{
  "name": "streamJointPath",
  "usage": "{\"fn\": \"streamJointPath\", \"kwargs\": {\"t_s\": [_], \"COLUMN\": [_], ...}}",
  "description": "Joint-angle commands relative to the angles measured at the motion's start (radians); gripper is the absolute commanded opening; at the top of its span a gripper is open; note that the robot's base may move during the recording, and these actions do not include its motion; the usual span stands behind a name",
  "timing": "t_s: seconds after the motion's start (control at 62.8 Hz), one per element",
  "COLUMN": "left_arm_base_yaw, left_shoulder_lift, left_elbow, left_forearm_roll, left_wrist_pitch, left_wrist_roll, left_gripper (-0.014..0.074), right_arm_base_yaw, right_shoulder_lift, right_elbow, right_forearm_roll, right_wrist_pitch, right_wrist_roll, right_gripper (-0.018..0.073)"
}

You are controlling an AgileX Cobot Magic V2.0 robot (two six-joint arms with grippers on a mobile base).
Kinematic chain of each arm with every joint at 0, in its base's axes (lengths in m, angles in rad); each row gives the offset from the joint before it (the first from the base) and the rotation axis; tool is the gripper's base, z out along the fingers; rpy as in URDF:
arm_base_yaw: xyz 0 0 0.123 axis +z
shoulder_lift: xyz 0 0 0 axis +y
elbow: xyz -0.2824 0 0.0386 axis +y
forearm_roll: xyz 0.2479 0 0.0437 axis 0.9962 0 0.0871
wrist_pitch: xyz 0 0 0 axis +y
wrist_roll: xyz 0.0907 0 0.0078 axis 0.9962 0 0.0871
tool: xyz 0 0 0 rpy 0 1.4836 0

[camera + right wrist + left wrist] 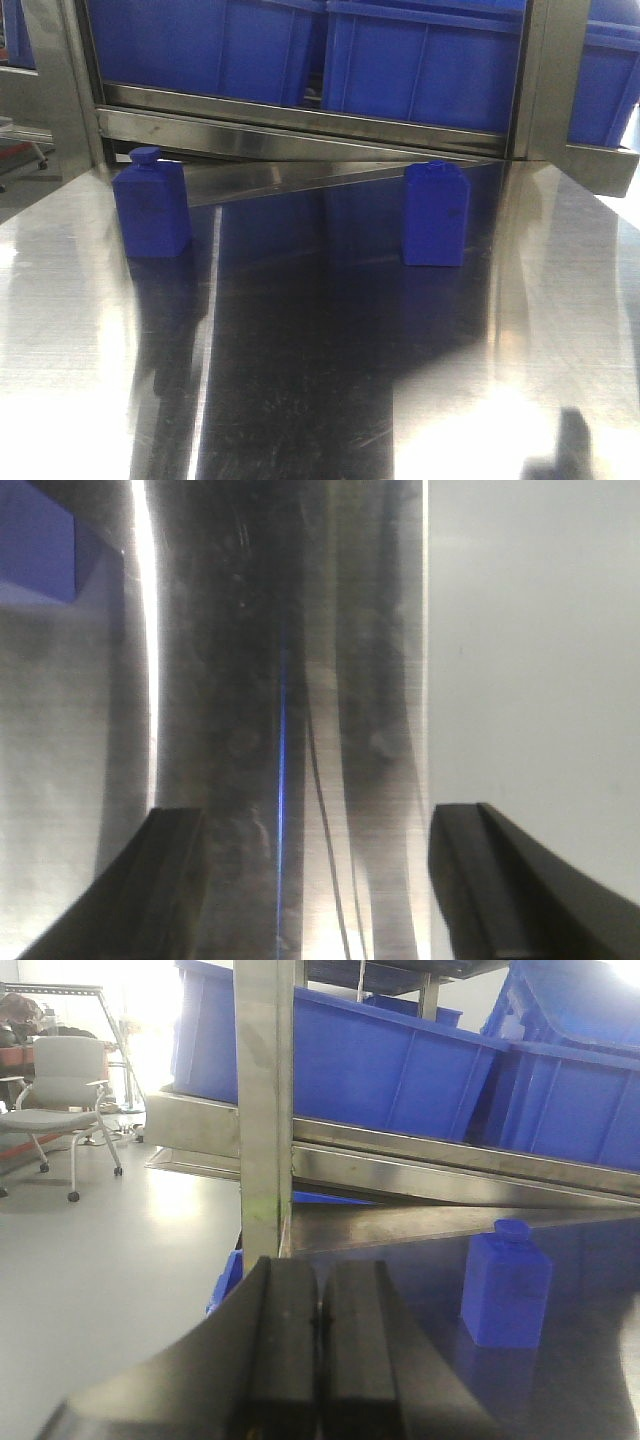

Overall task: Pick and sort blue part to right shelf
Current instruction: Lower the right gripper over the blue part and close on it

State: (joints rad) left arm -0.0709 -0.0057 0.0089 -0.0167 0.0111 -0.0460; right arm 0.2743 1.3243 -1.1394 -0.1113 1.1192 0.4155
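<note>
Left part point(152, 205) and right part point(436, 215) upright on table point(300, 400), well apart, just before shelf point(300, 125) front bar. Bins point(200, 45) on shelf. Left gripper point(320, 1272) closed tight, empty. Right gripper point(320, 820) wide, above table edge.

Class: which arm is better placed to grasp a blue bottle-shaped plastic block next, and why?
Probably right: the right claw is open over the shiny steel table, with a blue plastic block in view ahead. The left claw is shut.
</note>
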Motion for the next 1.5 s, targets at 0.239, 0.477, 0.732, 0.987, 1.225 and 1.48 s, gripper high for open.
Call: {"fn": "streamJointPath", "kwargs": {"t_s": [0.239, 0.477, 0.732, 0.987, 1.225, 1.48], "left_arm_base_yaw": [-0.008, -0.008, -0.008, -0.008, -0.008, -0.008], "left_shoulder_lift": [-0.017, -0.017, -0.017, -0.017, -0.017, -0.017], "left_elbow": [0.022, 0.022, 0.022, 0.022, 0.022, 0.022], "left_forearm_roll": [-0.003, -0.003, -0.003, -0.003, -0.003, -0.003], "left_wrist_pitch": [-0.084, -0.084, -0.084, -0.084, -0.084, -0.084], "left_wrist_roll": [-0.002, -0.002, -0.002, -0.002, -0.002, -0.002], "left_gripper": [0.0123, 0.0123, 0.0123, 0.0123, 0.0123, 0.0123], "right_arm_base_yaw": [0.133, 0.175, 0.179, 0.179, 0.181, 0.181], "right_shoulder_lift": [0.305, 0.468, 0.524, 0.548, 0.570, 0.570], "right_elbow": [-0.434, -0.638, -0.668, -0.663, -0.645, -0.614], "right_forearm_roll": [-0.041, 0.029, 0.063, 0.054, 0.050, 0.050], "right_wrist_pitch": [0.168, 0.200, 0.201, 0.202, 0.202, 0.185], "right_wrist_roll": [0.092, 0.125, 0.162, 0.164, 0.164, 0.164], "right_gripper": [0.0543, 0.0543, 0.0543, 0.0543, 0.0542, 0.0542]}}
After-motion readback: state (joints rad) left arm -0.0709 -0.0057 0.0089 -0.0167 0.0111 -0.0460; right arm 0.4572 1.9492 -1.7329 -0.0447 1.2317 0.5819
